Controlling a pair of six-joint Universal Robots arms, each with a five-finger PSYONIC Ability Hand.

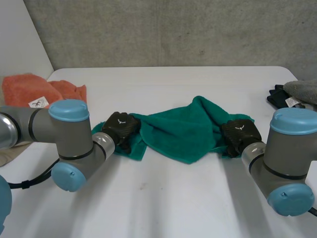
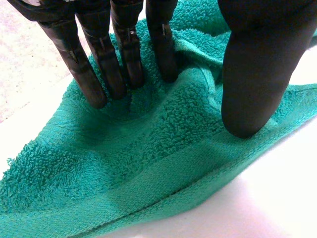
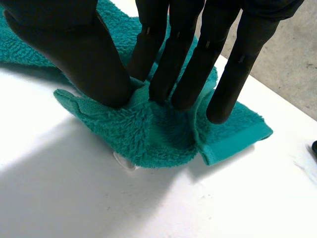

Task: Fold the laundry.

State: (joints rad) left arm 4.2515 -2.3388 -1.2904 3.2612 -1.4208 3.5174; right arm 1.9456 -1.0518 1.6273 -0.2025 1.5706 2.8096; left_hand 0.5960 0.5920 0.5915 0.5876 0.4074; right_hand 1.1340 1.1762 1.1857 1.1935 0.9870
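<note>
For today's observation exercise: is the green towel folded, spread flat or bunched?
Bunched: the green towel lies rumpled in uneven ridges, its corners not aligned.

Premises: robot test lab. Evidence: a plain white bench [image 1: 163, 198] against a bare grey concrete wall [image 1: 173, 29]. Two grey arms with light-blue caps, left [image 1: 69, 134] and right [image 1: 287, 148], reach over it. An orange towel [image 1: 29, 89] and dark cloth [image 1: 277, 96] lie at its far corners.

Fluffy looped terry cloth towel [image 2: 163, 163], smooth matt white table [image 3: 74, 198], matt black fingers [image 2: 81, 69]
</note>
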